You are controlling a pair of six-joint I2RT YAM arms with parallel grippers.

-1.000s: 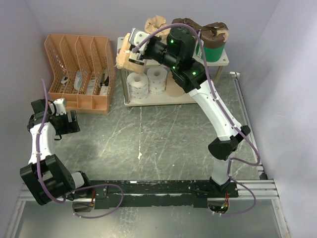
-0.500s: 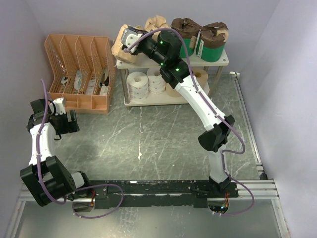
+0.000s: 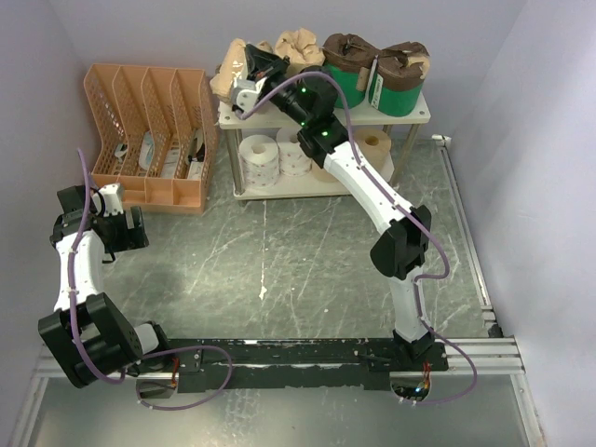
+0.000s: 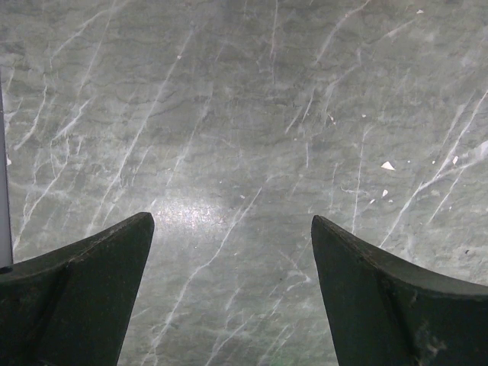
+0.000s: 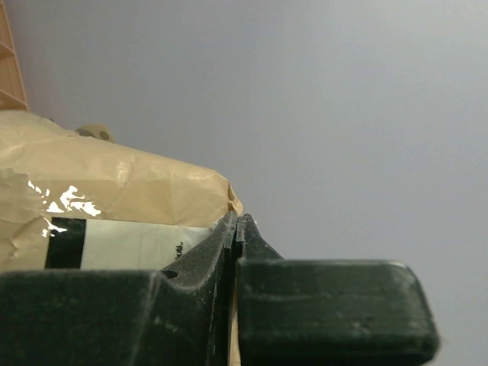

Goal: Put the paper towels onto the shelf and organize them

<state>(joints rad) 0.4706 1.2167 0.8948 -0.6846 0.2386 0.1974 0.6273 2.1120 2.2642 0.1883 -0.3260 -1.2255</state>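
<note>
My right gripper (image 3: 251,71) is at the left end of the shelf's top board (image 3: 421,115). It is shut on a fold of the wrapper of a tan-paper-wrapped roll (image 3: 226,76); in the right wrist view the jaws (image 5: 238,223) pinch the tan paper (image 5: 99,200). A second tan-wrapped roll (image 3: 298,45) and two green-wrapped rolls (image 3: 350,61) (image 3: 402,76) stand on the top board. On the lower board are a dotted white roll (image 3: 259,158), a white roll (image 3: 295,149) and a bare tan roll (image 3: 377,145), another half hidden by the arm. My left gripper (image 3: 124,229) (image 4: 232,229) is open and empty over the table.
The orange slotted file organizer (image 3: 149,130) stands just left of the shelf, with small items in its slots. Grey walls close in at the back and both sides. A metal rail (image 3: 466,233) runs along the table's right edge.
My right arm has stretched out and carried the tan-wrapped roll back and slightly down, from the shelf's front left corner to the left end of the top board. The left arm has not moved.
</note>
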